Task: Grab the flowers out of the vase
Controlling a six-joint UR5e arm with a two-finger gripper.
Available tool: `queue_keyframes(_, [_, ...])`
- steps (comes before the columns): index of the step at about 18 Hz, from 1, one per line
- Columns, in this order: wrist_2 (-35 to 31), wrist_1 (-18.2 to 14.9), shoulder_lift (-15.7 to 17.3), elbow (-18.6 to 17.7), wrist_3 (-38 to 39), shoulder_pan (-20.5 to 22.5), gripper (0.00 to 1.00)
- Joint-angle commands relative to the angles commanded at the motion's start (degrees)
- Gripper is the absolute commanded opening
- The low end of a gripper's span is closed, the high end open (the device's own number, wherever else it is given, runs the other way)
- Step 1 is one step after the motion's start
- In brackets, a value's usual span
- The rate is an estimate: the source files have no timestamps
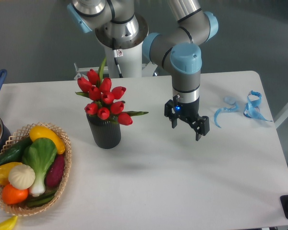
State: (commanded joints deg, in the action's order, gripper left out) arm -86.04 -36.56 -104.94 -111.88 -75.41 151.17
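One vase (104, 134), one basket (62, 165) (wicker), about ten tulip buds (103, 98), one gripper (186, 128).

I see bare table (182, 182) between my gripper (187, 127) and the flowers (104, 99). The basket (62, 163) crowds the vase (104, 134) on the left; ribbon (242, 108) lies right.

A: Flowers (104, 99) finish?
B: Glossy, smooth red buds, plastic-looking.
A: Vase (104, 132)?
B: Dark, matt, finely ribbed.
A: Basket (62, 158)?
B: Woven wicker, rough. Table (182, 182): smooth, matt white.
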Motion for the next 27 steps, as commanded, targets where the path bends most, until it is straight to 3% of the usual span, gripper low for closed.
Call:
queue_keyframes(9, [1.57, 0.18, 0.00, 0.00, 0.35, 0.00, 1.00])
queue_keyframes(15, [13.34, 0.18, 0.35, -1.76, 0.79, 0.62, 1.00])
queue_keyframes(19, [22.83, 0.18, 1.58, -2.99, 5.09, 0.44, 1.00])
queue_keyframes(23, [32.94, 0.18, 5.78, -4.56, 9.83, 0.96, 1.00])
queue_keyframes(27, [33.75, -0.17, 16.84, -9.04, 11.25, 5.26, 1.00])
